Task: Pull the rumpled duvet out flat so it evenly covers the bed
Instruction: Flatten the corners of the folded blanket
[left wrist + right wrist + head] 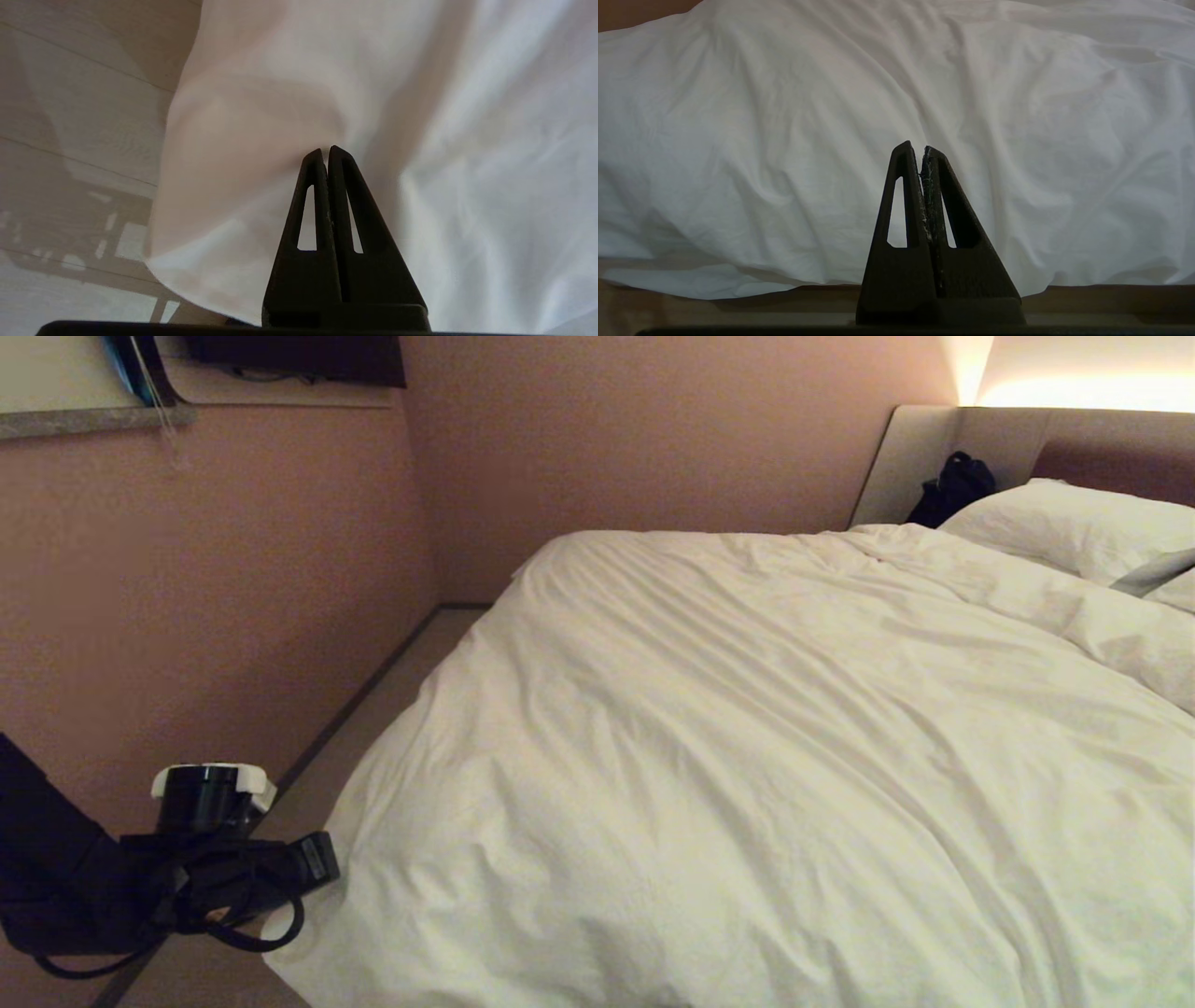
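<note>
The white creased duvet (747, 728) lies spread over the bed (1018, 439) and hangs down over its near left corner. My left gripper (329, 864) sits at that hanging corner, low beside the bed. In the left wrist view the left gripper (325, 150) is shut, and folds of the duvet (467, 140) run in to its fingertips. My right gripper (923, 148) is shut with nothing in it, facing the duvet's draped side (784, 116) from a short way off. The right gripper does not show in the head view.
A pink wall (233, 616) runs close along the bed's left side, leaving a narrow strip of floor (392, 691). White pillows (1074, 523) and a black bag (952, 485) lie by the padded headboard. Wood floor (70, 116) shows under the duvet's hem.
</note>
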Controlling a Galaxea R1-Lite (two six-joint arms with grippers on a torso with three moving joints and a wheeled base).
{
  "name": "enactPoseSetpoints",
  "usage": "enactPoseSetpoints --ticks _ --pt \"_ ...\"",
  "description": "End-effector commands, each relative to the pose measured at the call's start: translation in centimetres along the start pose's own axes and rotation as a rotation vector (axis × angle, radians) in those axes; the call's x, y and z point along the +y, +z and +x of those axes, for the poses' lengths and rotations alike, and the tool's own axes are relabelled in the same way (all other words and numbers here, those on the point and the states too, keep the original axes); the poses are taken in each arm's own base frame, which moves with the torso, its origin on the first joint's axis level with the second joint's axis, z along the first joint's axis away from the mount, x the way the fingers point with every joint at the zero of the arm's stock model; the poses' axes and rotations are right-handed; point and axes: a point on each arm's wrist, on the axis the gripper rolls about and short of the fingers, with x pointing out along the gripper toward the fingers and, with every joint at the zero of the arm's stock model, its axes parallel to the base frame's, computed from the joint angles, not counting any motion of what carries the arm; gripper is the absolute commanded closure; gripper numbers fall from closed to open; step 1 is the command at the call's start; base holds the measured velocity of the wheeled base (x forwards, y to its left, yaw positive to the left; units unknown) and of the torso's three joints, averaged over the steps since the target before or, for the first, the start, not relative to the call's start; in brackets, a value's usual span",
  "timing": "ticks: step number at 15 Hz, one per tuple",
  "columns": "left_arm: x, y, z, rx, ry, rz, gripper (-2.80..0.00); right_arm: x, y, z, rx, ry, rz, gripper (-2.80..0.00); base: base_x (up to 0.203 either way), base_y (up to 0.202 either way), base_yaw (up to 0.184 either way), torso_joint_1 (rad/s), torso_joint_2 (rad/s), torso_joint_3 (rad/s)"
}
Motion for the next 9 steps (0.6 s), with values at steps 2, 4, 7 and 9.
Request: enactPoseSetpoints --ticks 2,4,7,9 --pt "0.2 -0.2 -0.5 -0.004 0.0 -0.006 0.0 0.0 0.0 0.0 -0.001 0.001 0.0 0.0 0.0 0.0 0.0 0.0 0.0 0.0" --pt "0.3 -0.1 -0.8 -0.015 -0.001 -0.008 0.0 0.0 0.0 0.0 -0.001 0.001 0.0 0.0 0.0 0.0 0.0 0.0 0.0 0.0" --pt "-0.3 0.8 -1.9 -0.061 -0.042 0.0 0.0 0.0 0.0 0.0 -0.001 0.001 0.0 0.0 0.0 0.0 0.0 0.0 0.0 0.0" --pt "-1.0 1.4 -3.6 -0.097 -0.108 0.017 0.0 0.0 0.0 0.0 -0.001 0.001 0.0 0.0 0.0 0.0 0.0 0.0 0.0 0.0"
